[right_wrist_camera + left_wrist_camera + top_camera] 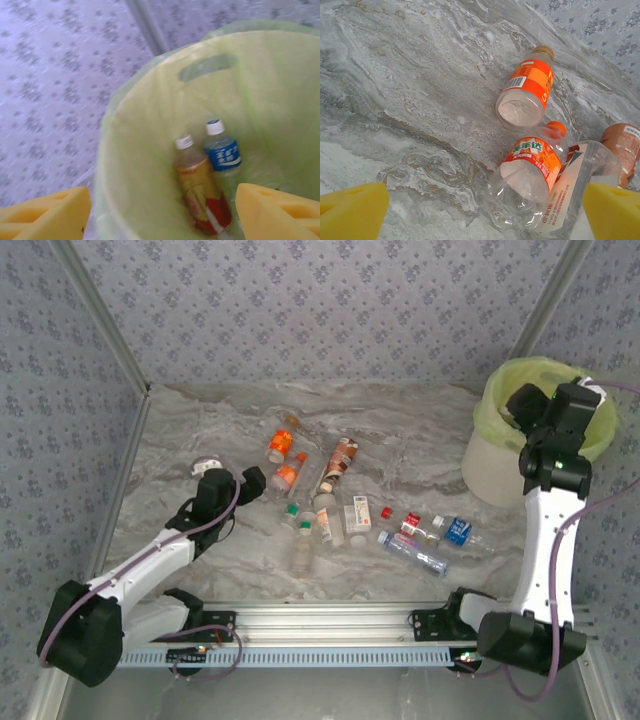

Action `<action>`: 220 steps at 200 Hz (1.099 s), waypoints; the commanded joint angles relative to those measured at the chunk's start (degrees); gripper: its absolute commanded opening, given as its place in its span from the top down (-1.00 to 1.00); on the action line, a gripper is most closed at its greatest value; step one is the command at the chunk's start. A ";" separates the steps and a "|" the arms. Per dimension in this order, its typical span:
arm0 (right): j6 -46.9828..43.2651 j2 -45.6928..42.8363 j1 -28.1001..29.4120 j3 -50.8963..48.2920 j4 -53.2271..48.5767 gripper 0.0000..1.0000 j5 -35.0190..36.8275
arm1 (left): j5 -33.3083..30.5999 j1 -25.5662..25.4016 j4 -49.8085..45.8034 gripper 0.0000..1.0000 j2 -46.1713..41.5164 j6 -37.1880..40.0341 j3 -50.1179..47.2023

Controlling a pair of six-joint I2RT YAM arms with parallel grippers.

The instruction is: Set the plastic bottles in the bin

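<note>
You had the right gripper [528,405] over the mouth of the bin [487,468], which stood at about two o'clock on the table [420,425], in its far right corner. Its jaws were spread wide with nothing between them. From the right wrist, that gripper [160,207] looked down into the bin's lime-green liner [135,150], where two bottles lay side by side at the bottom. One was an amber bottle [200,192] with a red and yellow label and a white cap. Touching it, at its one o'clock, was a blue-labelled bottle [223,153].

The other plastic bottles [330,505] lay scattered on the table, from its centre out toward four o'clock.

Your left gripper [250,482] hung low at nine o'clock of that scatter, jaws fully apart and holding nothing. In the left wrist view, the left gripper [482,202] faced an orange-labelled bottle [527,90] lying at one o'clock. Nearer lay a crumpled orange-capped bottle [530,167] pressed against a clear white-labelled bottle [570,192]. A brown bottle [622,145] lay at three o'clock, at the frame's edge.
</note>
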 commanded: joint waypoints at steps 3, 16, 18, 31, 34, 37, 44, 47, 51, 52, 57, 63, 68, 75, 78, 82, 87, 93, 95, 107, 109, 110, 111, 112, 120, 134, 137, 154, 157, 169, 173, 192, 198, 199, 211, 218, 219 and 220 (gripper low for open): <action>-5.54 -2.83 2.94 0.65 -7.48 -0.58 -2.67 | 1.70 0.53 -0.74 -0.99 -1.07 -0.24 0.97; -6.82 -4.11 4.92 -0.28 -9.67 -0.58 -3.47 | 1.70 0.62 -0.82 -0.99 -1.33 -0.45 0.74; -7.03 -4.33 5.20 -0.48 -10.19 -0.58 -3.60 | 1.71 0.62 -0.82 -0.99 -1.37 -0.49 0.71; -8.18 -5.11 7.17 -1.77 -13.57 -0.58 -4.11 | 1.56 0.62 -0.75 -0.99 -1.79 -0.68 0.35; -8.38 -5.20 7.60 -2.14 -14.55 -0.58 -4.27 | 1.46 0.68 -0.74 -0.99 -1.88 -0.71 0.28; -8.62 -5.25 8.14 -2.49 -15.58 -0.58 -4.27 | 1.39 0.70 -0.75 -0.99 -1.98 -0.77 0.17; -9.06 -5.46 9.23 -3.20 -18.00 -0.58 -4.16 | 1.20 0.71 -0.82 -0.99 -2.32 -0.98 -0.16; -9.31 -5.48 9.74 -3.56 -19.42 -0.58 -4.08 | 1.06 0.78 -0.82 -0.99 -2.49 -1.02 -0.27; -9.68 -5.48 10.44 -4.08 -20.98 -0.58 -3.81 | 0.83 0.82 -0.82 -0.99 -2.72 -1.09 -0.42; -9.76 -5.52 10.62 -4.19 -21.34 -0.58 -3.74 | 0.83 0.85 -0.87 -0.99 -2.76 -1.15 -0.53; -10.40 -5.54 11.59 -4.80 -23.12 -0.58 -3.24 | 0.68 0.88 -0.91 -0.99 -3.00 -1.35 -0.70; -11.30 -5.57 12.57 -5.58 -24.98 -0.59 -2.24 | 0.47 0.97 -1.00 -0.99 -3.30 -1.46 -0.95; -12.43 -5.63 13.27 -6.34 -26.35 -0.60 -1.30 | 0.36 1.10 -1.01 -0.99 -3.60 -1.63 -1.20; -13.88 -5.74 14.08 -7.42 -27.80 -0.60 -0.02 | 0.16 1.22 -1.00 -0.99 -3.90 -1.68 -1.42; -14.74 -5.73 14.26 -7.88 -28.29 -0.60 0.18 | 0.17 1.23 -1.00 -0.99 -3.96 -1.67 -1.51; -15.91 -5.74 14.52 -8.39 -29.06 -0.60 0.12 | 0.08 1.36 -1.07 -0.99 -4.14 -1.71 -1.61; -17.83 -5.69 14.62 -8.69 -29.68 -0.61 -0.30 | -0.03 1.49 -1.11 -0.99 -4.24 -1.68 -1.75; -19.88 -5.68 14.75 -10.80 -30.08 -0.61 -0.91 | -0.04 1.63 -1.17 -0.99 -4.36 -1.60 -1.79; -20.53 -5.73 14.75 -11.20 -30.17 -0.61 -1.16 | -0.11 1.73 -1.17 -0.99 -4.41 -1.59 -1.79; -24.23 -5.41 14.93 -12.81 -30.49 -0.64 -2.48 | -0.13 2.18 -1.56 -0.99 -4.46 -1.62 -1.79; -24.83 -5.31 14.89 -13.02 -30.54 -0.64 -2.63 | -0.09 2.31 -1.60 -0.99 -4.46 -1.64 -1.72; -25.12 -5.31 14.87 -13.14 -30.56 -0.64 -2.67 | -0.06 2.34 -1.65 -0.99 -4.46 -1.64 -1.71; -25.39 -5.22 14.90 -13.21 -30.57 -0.64 -2.65 | -0.05 2.40 -1.68 -0.99 -4.46 -1.64 -1.75; -25.62 -5.22 14.92 -13.32 -30.58 -0.64 -2.63 | -0.05 2.43 -1.73 -0.99 -4.46 -1.65 -1.73; -27.50 -4.84 14.96 -14.04 -30.62 -0.65 -1.99 | 0.15 2.85 -1.94 -0.99 -4.56 -1.55 -1.50; -28.96 -3.55 14.02 -13.88 -32.12 -0.65 -2.92 | 0.63 3.47 -2.19 -0.99 -5.14 -1.16 -1.45; -29.54 -3.23 13.41 -13.66 -32.31 -0.65 -3.27 | 0.65 3.58 -2.27 -0.99 -5.30 -1.20 -1.36; -37.31 -1.11 13.60 -11.85 -34.27 -0.65 -5.02 | 0.42 4.19 -3.46 -0.99 -6.40 -1.12 -1.19; -38.45 -0.89 14.10 -11.78 -34.74 -0.66 -4.51 | 0.26 4.28 -3.77 -0.99 -6.67 -1.05 -1.26; -43.04 0.01 16.06 -12.15 -36.30 -0.67 -1.52 | -0.27 4.56 -4.66 -0.99 -7.61 -0.87 -1.37; -44.63 0.36 16.65 -12.33 -37.02 -0.68 -0.63 | -0.54 4.70 -5.02 -0.99 -7.91 -0.93 -1.43; -49.90 1.72 18.94 -14.32 -39.77 -0.71 4.18 | -0.56 5.47 -5.92 -0.99 -9.62 -0.64 -2.09; -50.97 2.19 19.47 -15.09 -40.23 -0.72 5.39 | -0.16 5.73 -5.73 -0.99 -10.15 -0.47 -2.44; -51.11 2.27 19.53 -15.23 -40.33 -0.72 5.52 | -0.06 5.77 -5.69 -0.99 -10.25 -0.44 -2.51; -52.92 3.34 20.20 -16.65 -41.34 -0.75 6.39 | 2.12 6.47 -4.81 -0.99 -11.41 0.36 -3.17; -53.68 4.13 20.57 -17.47 -41.66 -0.78 6.75 | 2.85 6.76 -5.33 -0.99 -12.03 0.60 -3.13; -53.74 4.20 20.61 -17.52 -41.75 -0.80 6.77 | 2.86 6.77 -5.45 -0.99 -12.11 0.57 -3.16; -53.77 4.28 20.67 -17.59 -41.79 -0.80 6.82 | 2.81 6.77 -5.60 -0.99 -12.19 0.56 -3.14</action>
